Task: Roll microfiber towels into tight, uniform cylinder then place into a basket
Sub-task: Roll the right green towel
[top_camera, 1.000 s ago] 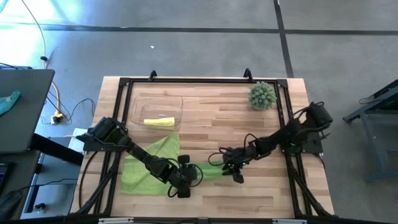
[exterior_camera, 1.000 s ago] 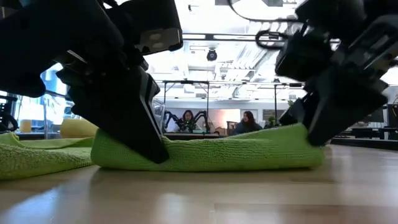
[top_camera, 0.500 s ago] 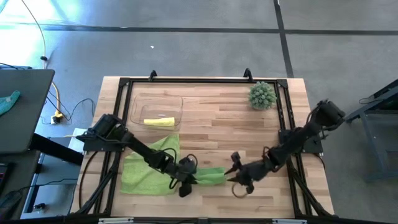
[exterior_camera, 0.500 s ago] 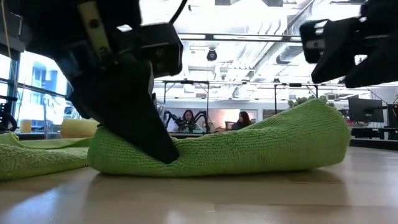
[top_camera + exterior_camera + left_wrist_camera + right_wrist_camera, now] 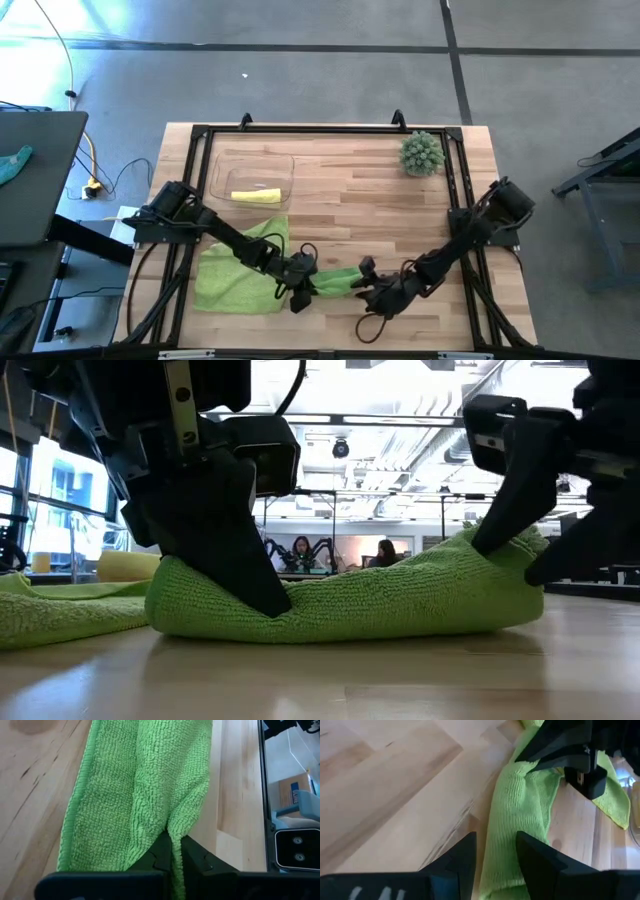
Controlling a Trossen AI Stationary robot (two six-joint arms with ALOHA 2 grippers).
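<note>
A: Lime-green microfiber, from above: a folded towel [image 5: 335,281] lies as a narrow strip near the bench's [image 5: 350,190] front edge, between the two arms. A second lime towel [image 5: 240,268] lies spread beside it, and a yellow rolled towel [image 5: 256,196] already sits in the basket [image 5: 225,170].

B: And level with the bench?

A: The left gripper [image 5: 262,595] presses into one end of the strip; the right gripper [image 5: 515,540] straddles the other end.

B: Left wrist?

A: The left gripper [image 5: 175,852] is closed, pinching a thin fold of that towel [image 5: 140,790].

B: Right wrist?

A: The right gripper's [image 5: 496,851] fingers stand apart, the strip [image 5: 520,815] running between them, not clamped.

B: How will it handle?

A: Soft, light and limp, I'd judge; it will sag and unroll unless it is taken at both ends.
</note>
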